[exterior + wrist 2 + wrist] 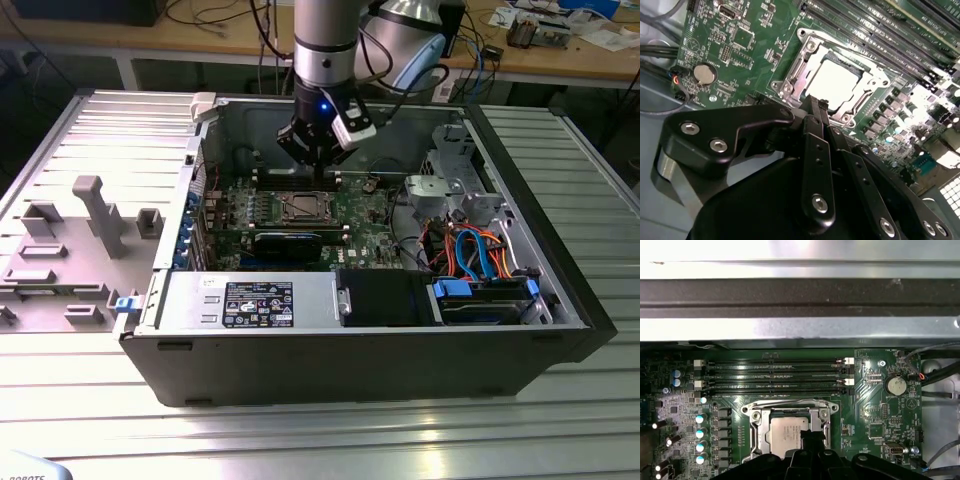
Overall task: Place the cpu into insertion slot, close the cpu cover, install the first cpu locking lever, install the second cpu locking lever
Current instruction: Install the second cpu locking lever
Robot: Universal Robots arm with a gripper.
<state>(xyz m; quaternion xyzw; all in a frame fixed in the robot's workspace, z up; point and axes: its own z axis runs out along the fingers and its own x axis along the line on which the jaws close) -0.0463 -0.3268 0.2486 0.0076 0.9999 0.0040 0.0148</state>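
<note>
- hovering inside an open computer case (520,345), the gripper (318,160) is hanging just above the green board (365,230), at the far edge of the insertion slot (305,208) in the exterior view.
- showing in the second wrist view, the gripper (815,102) is holding nothing; its black fingers (816,145) are lying pressed together, clenched, with their tips poised over the slot's edge. whether the tips are touching the metal i cannot tell.
- sitting in the slot, the cpu (832,82) is lying flat, its silver top showing bright through the window of the cpu cover (797,75); in the first wrist view the cpu (785,435) is partly hidden behind the gripper (810,437).
- lying down over the chip, the cover (756,427) is framing it on all sides, with the slot (787,407) and its silver rim around it.
- running past the far side of the slot, long black memory slots (772,375) are lying in parallel rows.
- sitting well to one side of the slot on the board, a round coin battery (704,73) is showing in both wrist views, with cables (660,50) beside it.
- lying in the near right part of the case in the exterior view, orange and blue cables (470,255) are bunching above a blue-trimmed drive bay (480,295).
- resting on a ribbed metal table (300,435), the case is standing right of a grey fixture tray (70,250).
</note>
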